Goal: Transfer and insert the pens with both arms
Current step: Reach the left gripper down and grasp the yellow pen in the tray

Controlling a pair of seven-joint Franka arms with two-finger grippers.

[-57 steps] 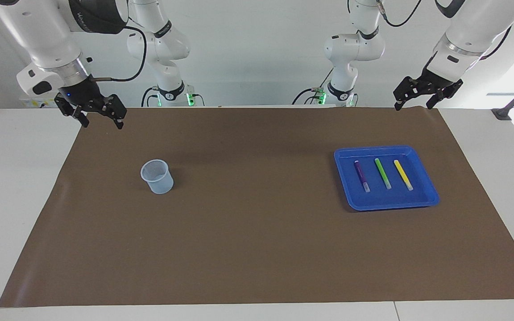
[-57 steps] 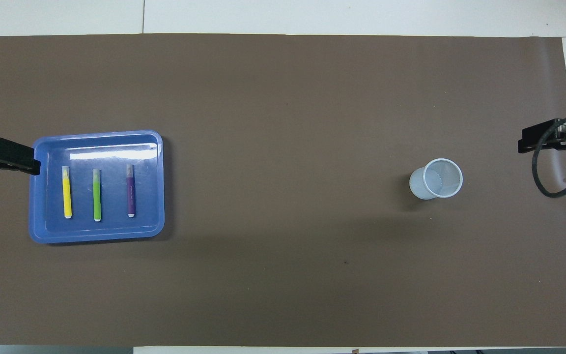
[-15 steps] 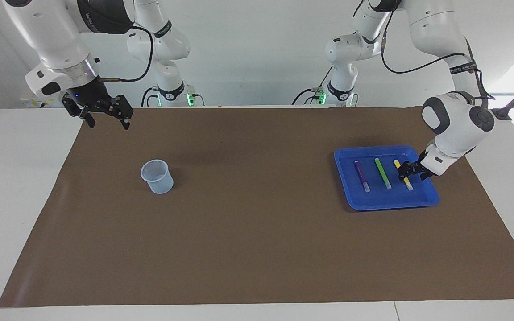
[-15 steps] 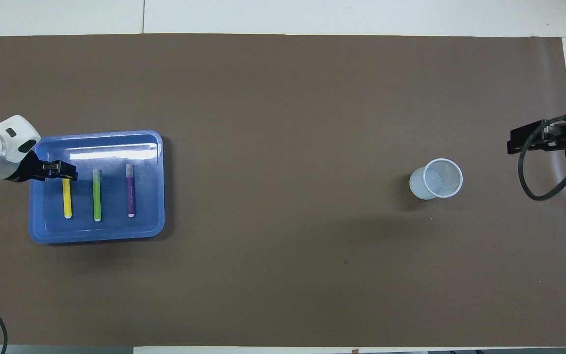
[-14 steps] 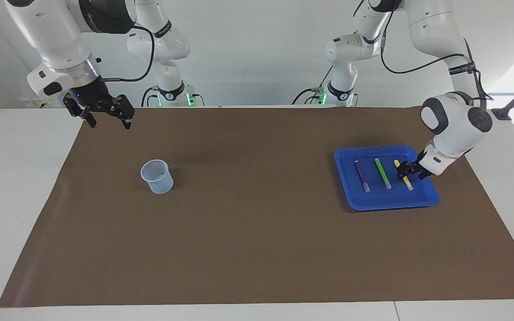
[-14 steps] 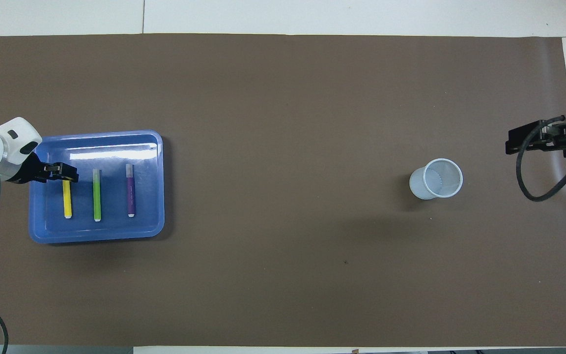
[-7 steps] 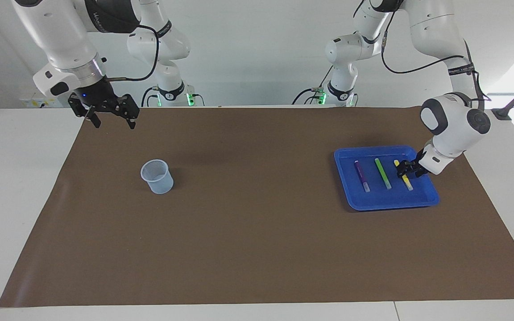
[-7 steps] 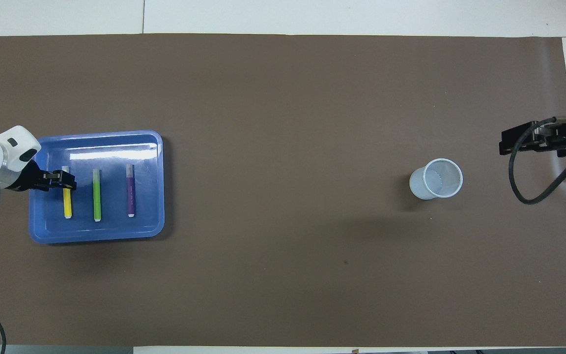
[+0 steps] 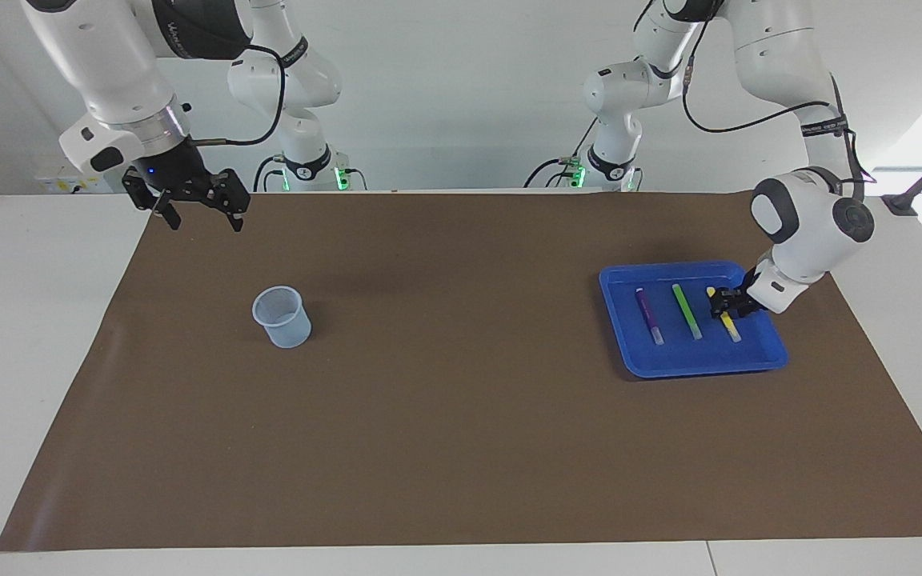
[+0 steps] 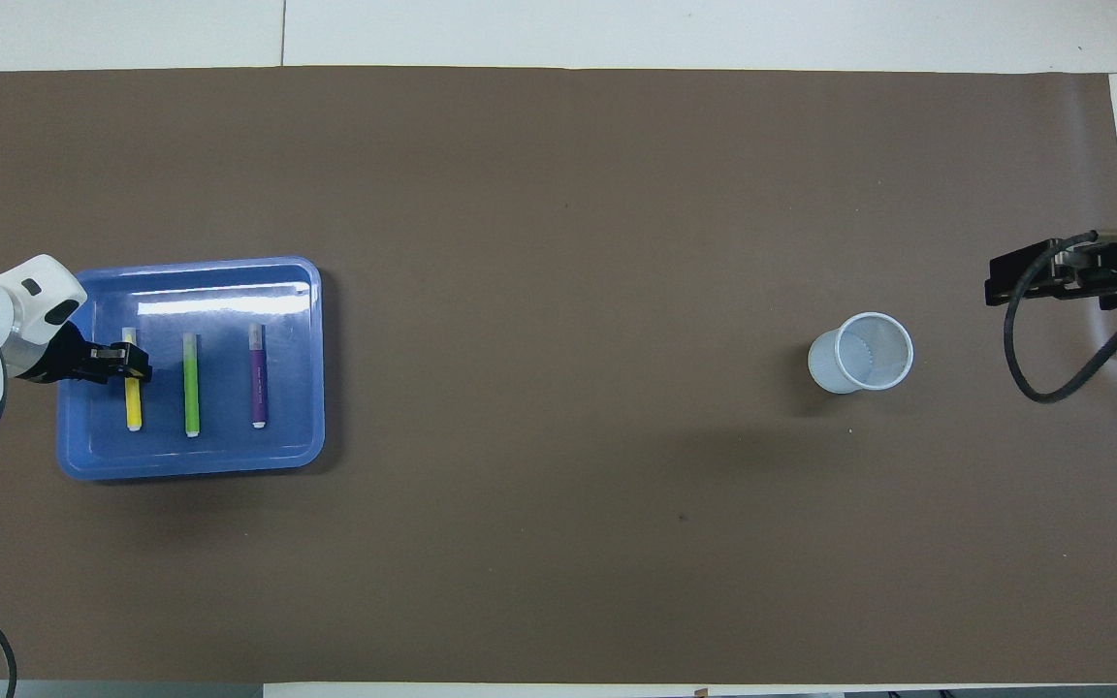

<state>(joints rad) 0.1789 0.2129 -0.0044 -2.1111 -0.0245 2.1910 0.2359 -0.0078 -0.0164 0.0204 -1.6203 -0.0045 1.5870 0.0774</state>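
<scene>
Three pens lie side by side in a blue tray [image 9: 701, 368] at the left arm's end of the table: purple pen [image 9: 648, 315], green pen [image 9: 686, 310] and yellow pen [image 9: 729, 326]. My left gripper [image 9: 723, 306] is down in the tray, straddling the yellow pen [image 10: 133, 407] about a third of its length from its end farther from the robots. The yellow pen lies flat. My right gripper [image 9: 206, 224] hangs open in the air over the mat at the right arm's end, holding nothing.
A pale blue plastic cup [image 9: 281, 316] stands upright on the brown mat [image 9: 445, 416] toward the right arm's end. The green-lit bases of my two white arms stand at the robots' edge of the table.
My left gripper has come down into the tray over the yellow pen and has been closing. The right gripper drifted slightly toward the table's middle, then stayed still.
</scene>
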